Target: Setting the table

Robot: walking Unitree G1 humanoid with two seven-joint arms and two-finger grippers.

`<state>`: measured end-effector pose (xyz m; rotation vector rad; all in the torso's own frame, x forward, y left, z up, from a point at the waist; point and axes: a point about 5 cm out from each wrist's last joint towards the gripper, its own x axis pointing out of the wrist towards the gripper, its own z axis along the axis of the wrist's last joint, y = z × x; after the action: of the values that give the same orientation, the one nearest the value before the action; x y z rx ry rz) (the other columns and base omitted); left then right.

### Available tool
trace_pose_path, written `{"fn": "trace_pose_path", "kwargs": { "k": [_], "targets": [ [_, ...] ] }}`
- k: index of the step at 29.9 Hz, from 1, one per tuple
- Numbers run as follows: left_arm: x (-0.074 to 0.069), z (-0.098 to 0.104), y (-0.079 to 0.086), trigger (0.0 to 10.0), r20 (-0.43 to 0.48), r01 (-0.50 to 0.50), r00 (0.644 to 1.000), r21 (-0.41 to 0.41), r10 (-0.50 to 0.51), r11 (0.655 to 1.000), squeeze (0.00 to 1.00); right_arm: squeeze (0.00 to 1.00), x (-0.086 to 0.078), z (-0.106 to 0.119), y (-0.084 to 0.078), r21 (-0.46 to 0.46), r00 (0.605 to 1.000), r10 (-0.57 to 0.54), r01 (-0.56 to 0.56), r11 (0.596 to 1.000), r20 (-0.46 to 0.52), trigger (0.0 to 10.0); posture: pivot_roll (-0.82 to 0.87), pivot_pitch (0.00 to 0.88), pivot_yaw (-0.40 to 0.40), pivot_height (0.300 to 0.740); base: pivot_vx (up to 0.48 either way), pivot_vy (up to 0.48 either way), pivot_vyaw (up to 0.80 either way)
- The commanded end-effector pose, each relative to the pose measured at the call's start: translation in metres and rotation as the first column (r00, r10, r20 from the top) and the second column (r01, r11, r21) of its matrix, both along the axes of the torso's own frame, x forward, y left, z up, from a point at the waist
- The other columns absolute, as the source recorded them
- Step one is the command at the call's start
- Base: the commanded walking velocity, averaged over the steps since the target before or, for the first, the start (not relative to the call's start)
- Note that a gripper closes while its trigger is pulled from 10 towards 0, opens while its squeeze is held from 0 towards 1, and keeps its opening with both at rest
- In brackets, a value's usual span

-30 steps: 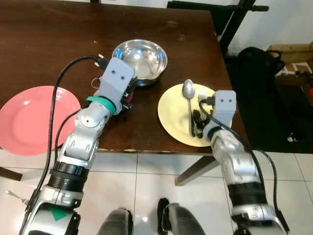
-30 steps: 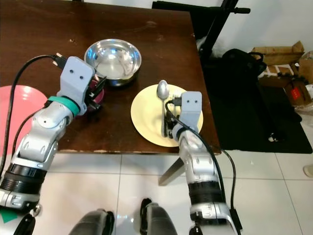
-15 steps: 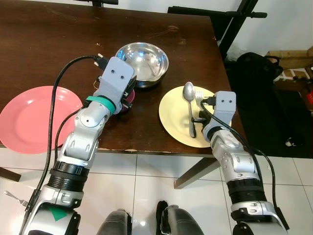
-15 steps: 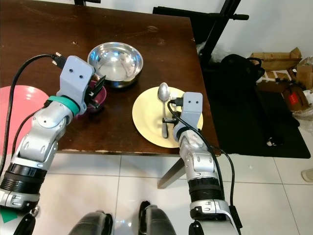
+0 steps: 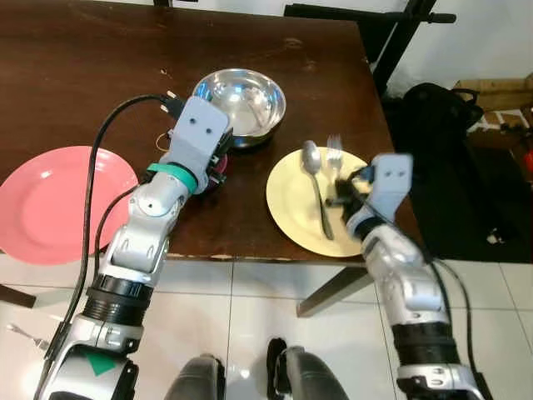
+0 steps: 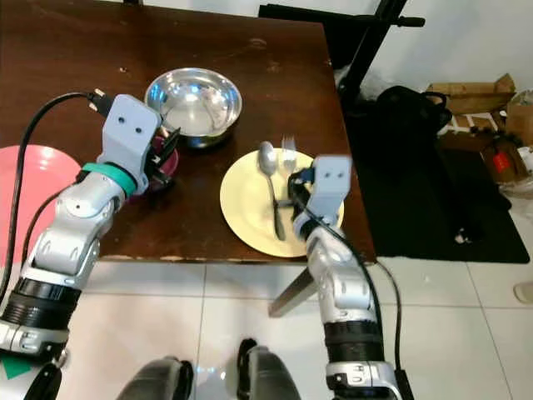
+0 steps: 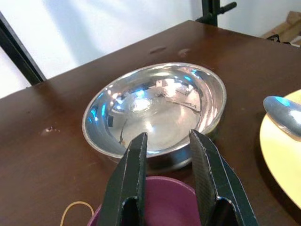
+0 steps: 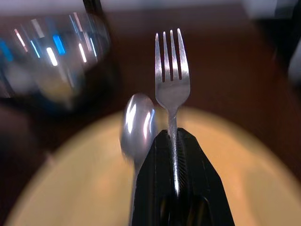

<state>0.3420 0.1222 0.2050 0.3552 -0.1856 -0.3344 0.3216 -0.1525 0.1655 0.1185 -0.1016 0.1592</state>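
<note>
- The fork (image 8: 172,82) is pinched between the fingers of the right end effector (image 8: 175,155), tines pointing away, above the yellow plate (image 5: 293,204).
- A spoon (image 5: 315,185) lies on that plate.
- The left end effector (image 7: 167,162), fingers parted, hovers over a purple cup (image 7: 164,207) beside the steel bowl (image 5: 241,96).
- A pink plate (image 5: 50,200) sits on the dark counter (image 5: 100,58).

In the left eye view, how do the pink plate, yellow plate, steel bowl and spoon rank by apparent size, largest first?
1. Pink plate, though nearer the camera and partly cut off.
2. Yellow plate.
3. Steel bowl.
4. Spoon.
</note>
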Motion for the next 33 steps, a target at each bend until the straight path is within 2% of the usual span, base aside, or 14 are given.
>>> {"fn": "trace_pose_path", "kwargs": {
  "k": [1, 2, 8, 9, 10, 12, 15, 16, 22, 24, 26, 30, 32, 33],
  "targets": [
    [-0.001, -0.004, -0.002, 10.0, -0.008, 0.002, 1.000, 0.005, -0.002, 1.000, 0.00, 0.00, -0.004, 0.007, -0.005, 0.000, 0.999, -0.015, 0.015, 1.000, 0.040, 0.0, 0.10, 0.129, -0.014, 0.740, 0.000, 0.000, 0.00],
    [0.000, -0.003, -0.002, 10.0, -0.007, 0.005, 1.000, 0.004, -0.005, 1.000, 0.00, 0.00, -0.006, 0.016, -0.005, -0.011, 0.997, -0.014, 0.015, 1.000, 0.081, 0.0, 0.10, 0.127, -0.010, 0.740, 0.000, 0.000, 0.00],
    [0.002, -0.001, -0.004, 10.0, -0.003, 0.011, 1.000, -0.006, -0.011, 1.000, 0.00, 0.00, -0.008, 0.024, -0.006, -0.025, 0.992, -0.008, 0.011, 1.000, 0.129, 0.0, 0.10, 0.125, -0.008, 0.740, 0.000, 0.000, 0.00],
    [0.002, 0.000, -0.005, 10.0, -0.010, 0.018, 1.000, -0.041, -0.019, 0.999, 0.00, 0.00, -0.008, 0.022, -0.003, -0.019, 0.992, 0.003, 0.000, 1.000, 0.130, 0.0, 0.10, 0.125, -0.006, 0.740, 0.000, 0.000, 0.00],
    [0.002, 0.000, -0.005, 10.0, -0.010, 0.018, 1.000, -0.041, -0.019, 0.999, 0.00, 0.00, -0.008, 0.022, -0.003, -0.019, 0.992, 0.003, 0.000, 1.000, 0.130, 0.0, 0.10, 0.125, -0.006, 0.740, 0.000, 0.000, 0.00],
    [0.000, 0.003, -0.008, 10.0, -0.022, 0.037, 0.999, -0.122, -0.039, 0.992, 0.00, 0.00, -0.007, 0.019, 0.005, 0.008, 0.991, 0.031, -0.032, 0.999, 0.128, 0.0, 0.10, 0.125, -0.004, 0.740, 0.000, 0.000, 0.00],
    [-0.001, 0.006, -0.010, 10.0, -0.023, 0.051, 0.998, -0.163, -0.055, 0.985, 0.00, 0.00, -0.007, 0.021, 0.012, 0.029, 0.989, 0.054, -0.059, 0.998, 0.140, 0.0, 0.11, 0.124, -0.007, 0.740, 0.000, 0.000, 0.00],
    [-0.003, 0.011, -0.012, 10.0, -0.013, 0.073, 0.997, -0.213, -0.077, 0.974, 0.00, 0.00, -0.008, 0.026, 0.019, 0.047, 0.983, 0.079, -0.087, 0.995, 0.164, 0.0, 0.11, 0.123, -0.011, 0.740, 0.000, 0.000, 0.00],
    [-0.005, 0.011, -0.013, 10.0, -0.006, 0.078, 0.997, -0.222, -0.082, 0.972, 0.00, 0.00, -0.008, 0.029, 0.021, 0.052, 0.982, 0.080, -0.091, 0.995, 0.172, 0.0, 0.11, 0.121, -0.014, 0.740, 0.000, 0.000, 0.00],
    [-0.008, 0.004, -0.016, 10.0, -0.019, 0.078, 0.996, -0.202, -0.084, 0.976, 0.00, 0.00, -0.009, 0.028, 0.019, 0.048, 0.983, 0.067, -0.076, 0.996, 0.170, 0.0, 0.11, 0.121, -0.012, 0.740, 0.000, 0.000, 0.00],
    [-0.015, -0.010, -0.022, 10.0, -0.048, 0.079, 0.995, -0.179, -0.088, 0.981, 0.00, 0.00, -0.012, 0.027, 0.010, 0.047, 0.986, 0.012, -0.020, 0.999, 0.169, 0.0, 0.10, 0.123, -0.014, 0.740, 0.000, 0.000, 0.00],
    [-0.017, -0.015, -0.024, 10.0, -0.058, 0.078, 0.994, -0.177, -0.089, 0.981, 0.00, 0.00, -0.013, 0.027, 0.005, 0.050, 0.985, -0.014, 0.006, 0.999, 0.169, 0.0, 0.10, 0.123, -0.014, 0.740, 0.000, 0.000, 0.00],
    [-0.018, -0.021, -0.027, 10.0, -0.081, 0.071, 0.993, -0.183, -0.087, 0.981, 0.00, 0.00, -0.013, 0.027, -0.006, 0.070, 0.982, -0.085, 0.074, 0.995, 0.171, 4.6, 0.09, 0.122, -0.016, 0.740, 0.000, 0.000, 0.00],
    [-0.018, -0.023, -0.027, 10.0, -0.092, 0.065, 0.992, -0.187, -0.083, 0.980, 0.00, 0.00, -0.013, 0.028, -0.010, 0.082, 0.979, -0.109, 0.096, 0.992, 0.170, 10.0, 0.09, 0.122, -0.016, 0.740, 0.000, 0.000, 0.00]
  ]
}}
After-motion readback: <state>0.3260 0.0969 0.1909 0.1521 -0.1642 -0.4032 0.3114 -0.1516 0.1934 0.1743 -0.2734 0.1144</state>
